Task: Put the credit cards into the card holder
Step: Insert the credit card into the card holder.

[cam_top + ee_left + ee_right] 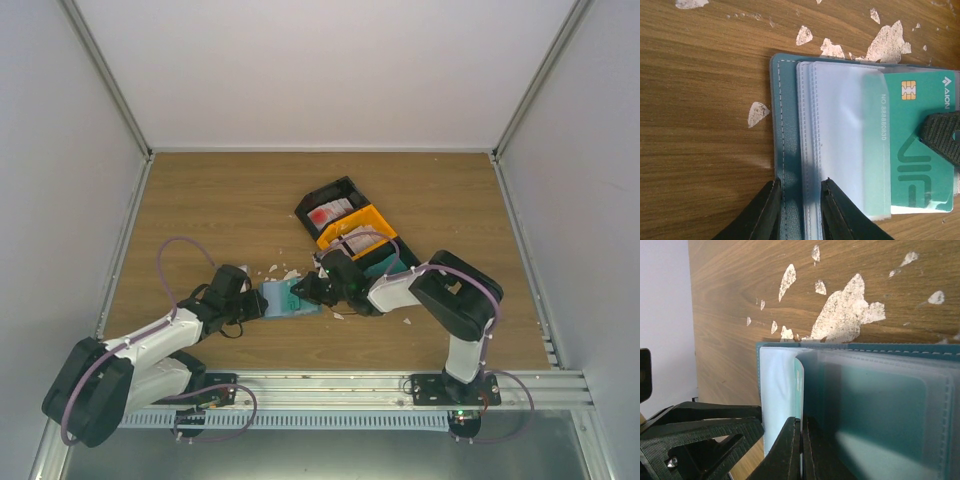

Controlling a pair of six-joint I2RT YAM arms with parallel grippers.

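Clamping teal-green plastic credit card point(912, 180) in right tool point(800, 427), half inside flat blue-teal folding card holder point(787, 150). Left tool point(800, 187) astride holder's stitched edge, grip impossible to tell. Keep card flat; push squarely.

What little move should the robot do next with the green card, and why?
Probably the right gripper should slide the green card deeper into the clear sleeve. It is shut on the card's edge, only a strip of the card lies under the sleeve, and the left gripper has its fingers on the card holder.
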